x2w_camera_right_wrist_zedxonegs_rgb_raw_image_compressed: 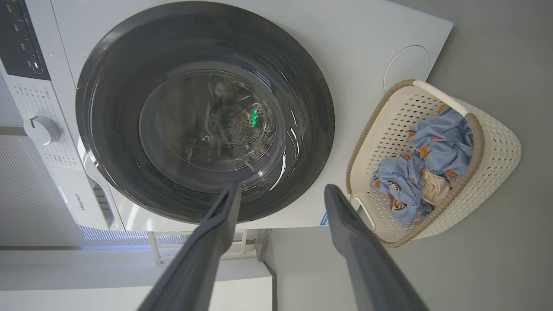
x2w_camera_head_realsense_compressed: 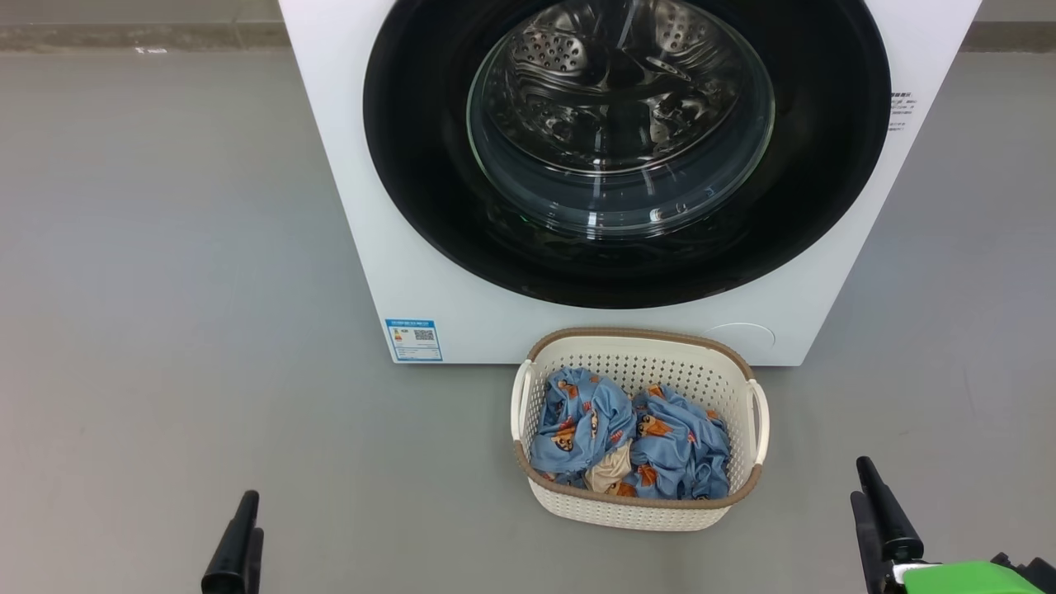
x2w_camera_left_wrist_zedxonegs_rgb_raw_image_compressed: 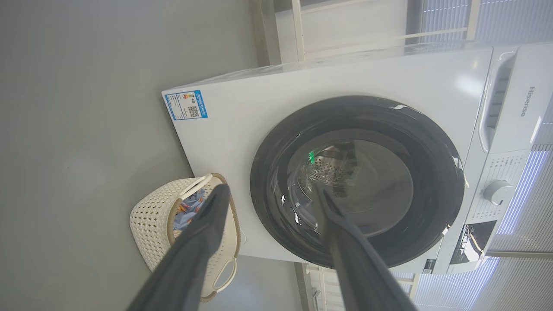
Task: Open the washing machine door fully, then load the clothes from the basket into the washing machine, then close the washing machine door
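- Plain white on the big front-loading washing machine (x2w_camera_head_realsense_compressed: 346, 206); blue border on the small label sticker (x2w_camera_head_realsense_compressed: 413, 340) ahead of the left claw (x2w_camera_head_realsense_compressed: 247, 516).
- Glossy black rim and clear glass centre on the large round door (x2w_camera_head_realsense_compressed: 412, 165); silver dotted with holes on the steel drum (x2w_camera_head_realsense_compressed: 569, 66) behind.
- Cream with a grid of small holes on the rounded plastic basket (x2w_camera_head_realsense_compressed: 643, 511), left of the right claw (x2w_camera_head_realsense_compressed: 860, 478); brown woven-look rim, white handles.
- Light blue printed with orange-brown cartoon figures on the crumpled fabric clothes (x2w_camera_head_realsense_compressed: 685, 445); plain beige on one small piece (x2w_camera_head_realsense_compressed: 609, 472).
- Dark grey-black on both claws; bright green on the block (x2w_camera_head_realsense_compressed: 965, 579) behind the right claw.
- Flat grey, unpatterned, on the smooth floor (x2w_camera_head_realsense_compressed: 165, 330).
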### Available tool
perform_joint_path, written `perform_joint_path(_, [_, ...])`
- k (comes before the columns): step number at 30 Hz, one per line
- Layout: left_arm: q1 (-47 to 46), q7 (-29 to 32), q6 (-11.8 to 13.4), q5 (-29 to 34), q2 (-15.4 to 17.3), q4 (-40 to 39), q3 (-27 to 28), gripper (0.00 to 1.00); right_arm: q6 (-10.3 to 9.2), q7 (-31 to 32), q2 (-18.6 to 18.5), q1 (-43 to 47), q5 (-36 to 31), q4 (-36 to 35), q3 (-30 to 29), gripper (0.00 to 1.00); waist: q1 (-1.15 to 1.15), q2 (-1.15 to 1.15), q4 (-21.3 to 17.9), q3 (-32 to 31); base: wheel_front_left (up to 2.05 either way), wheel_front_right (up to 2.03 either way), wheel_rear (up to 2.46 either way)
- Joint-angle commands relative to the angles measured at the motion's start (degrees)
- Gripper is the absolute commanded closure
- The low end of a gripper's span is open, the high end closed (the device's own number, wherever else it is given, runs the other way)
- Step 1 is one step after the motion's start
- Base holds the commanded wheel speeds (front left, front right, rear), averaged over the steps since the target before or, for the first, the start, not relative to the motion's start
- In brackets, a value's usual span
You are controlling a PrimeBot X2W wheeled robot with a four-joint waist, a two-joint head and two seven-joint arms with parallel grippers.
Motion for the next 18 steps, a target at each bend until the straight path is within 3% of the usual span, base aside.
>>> perform_joint_path(1, [-1.74, -0.72, -0.03, 1.79, 1.55, -2.14, 0.26, 0.0, 0.02, -0.69, -0.46, -1.75, -2.21, -1.73, 0.88, 0.0, -0.01, 0.0, 0.03, 0.01, 0.0, 0.0, 0.0])
perform_joint_path(18, [-1.63, -3.41, -0.06, 16.03, 2.4, -4.46, -0.64, 0.0, 0.03, -3.37, -1.18, -2.66, -14.43, -0.95, 2.98, 0.0, -0.01, 0.0, 0.1, 0.12, 0.0, 0.0, 0.0])
